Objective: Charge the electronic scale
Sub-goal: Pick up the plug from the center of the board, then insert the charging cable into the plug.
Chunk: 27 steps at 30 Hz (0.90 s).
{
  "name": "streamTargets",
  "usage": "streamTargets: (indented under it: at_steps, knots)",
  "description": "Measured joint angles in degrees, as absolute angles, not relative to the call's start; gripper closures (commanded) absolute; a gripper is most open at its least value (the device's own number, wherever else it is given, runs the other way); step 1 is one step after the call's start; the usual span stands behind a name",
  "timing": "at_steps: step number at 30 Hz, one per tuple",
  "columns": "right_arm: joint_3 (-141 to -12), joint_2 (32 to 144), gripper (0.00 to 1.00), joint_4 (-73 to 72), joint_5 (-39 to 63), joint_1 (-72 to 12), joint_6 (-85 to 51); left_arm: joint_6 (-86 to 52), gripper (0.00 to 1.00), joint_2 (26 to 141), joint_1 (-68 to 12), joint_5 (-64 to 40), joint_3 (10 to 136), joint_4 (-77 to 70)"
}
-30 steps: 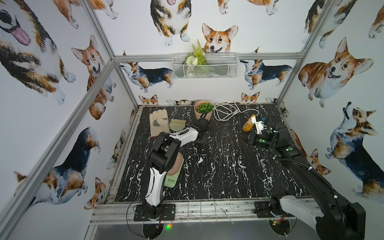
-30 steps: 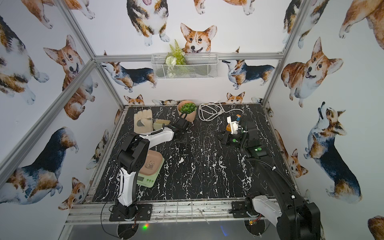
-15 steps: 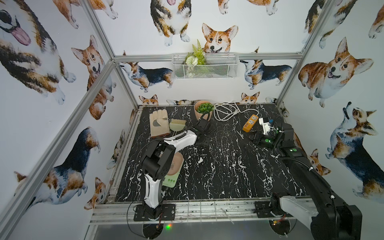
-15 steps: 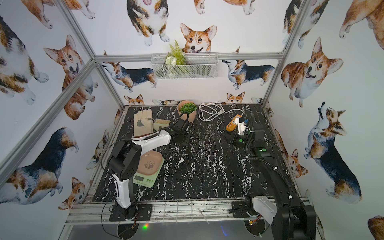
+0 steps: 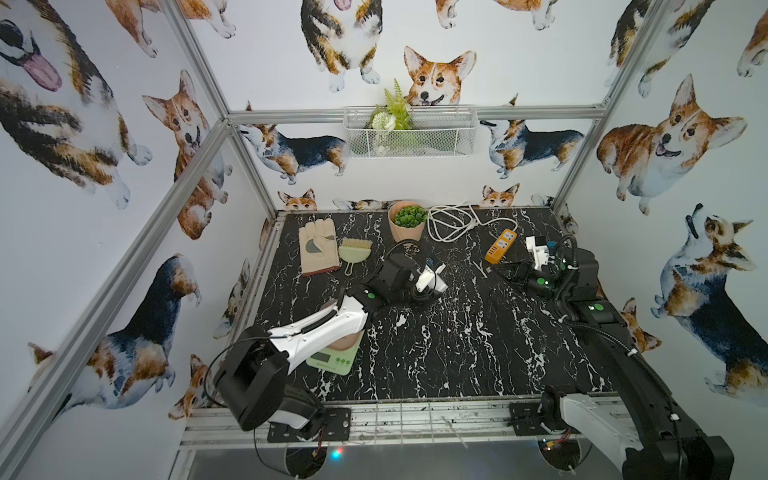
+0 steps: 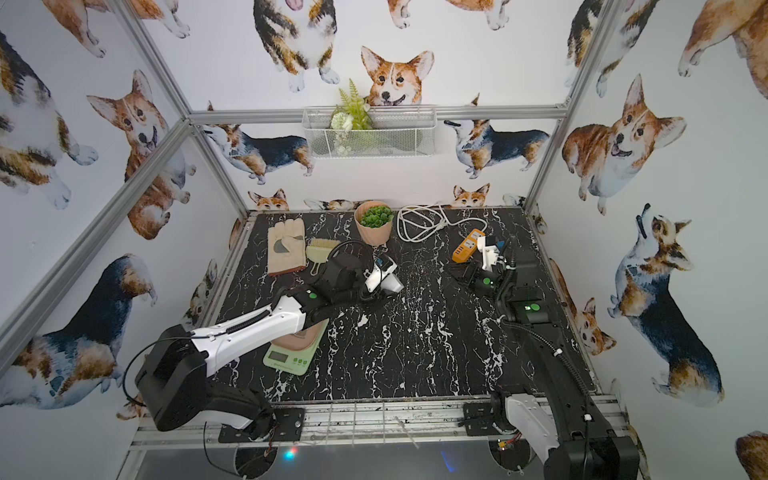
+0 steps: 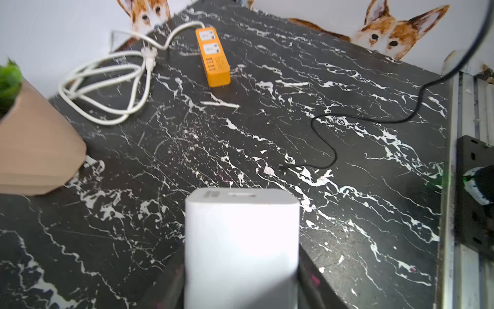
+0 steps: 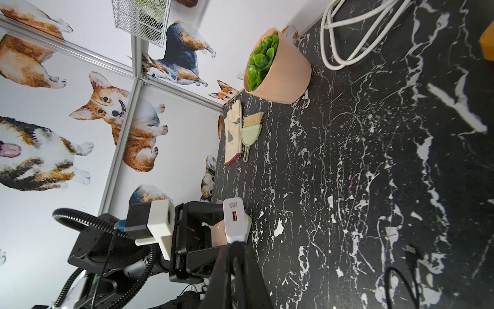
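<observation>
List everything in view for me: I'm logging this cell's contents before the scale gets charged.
electronic scale: one, pale green, pinkish tray, front left, partly under left arm.
charger block: one, white, between left gripper's jaws.
power strip: one, orange, back right.
coiled cord: one, white, back, beside the strip.
thin cable: one, black, loose on table's right side.
plant pot: one, peach, green leaves, back centre.
glove: one, beige, back left.
hand brush: one, pale green, beside glove.
wire basket: one, white, back wall.
table: one, black marble.
left gripper: one, black, mid-table, gripping the charger block.
right gripper: one, black, shut, near power strip.
</observation>
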State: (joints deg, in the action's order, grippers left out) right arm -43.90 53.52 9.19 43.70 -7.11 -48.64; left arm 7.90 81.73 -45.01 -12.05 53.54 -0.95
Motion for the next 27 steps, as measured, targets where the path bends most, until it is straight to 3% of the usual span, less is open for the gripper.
streamTargets:
  at_steps: [13,27]
  knots:
    - [-47.62,58.04,1.0,7.35,39.16,-22.76,-47.9,20.53,0.75,74.52,-45.08,-15.03,37.89,-23.29]
    - [-46.24,60.88,1.0,0.1,31.73,-31.11,-44.84,23.99,0.77,72.73,-45.41,-15.73,34.2,-33.67]
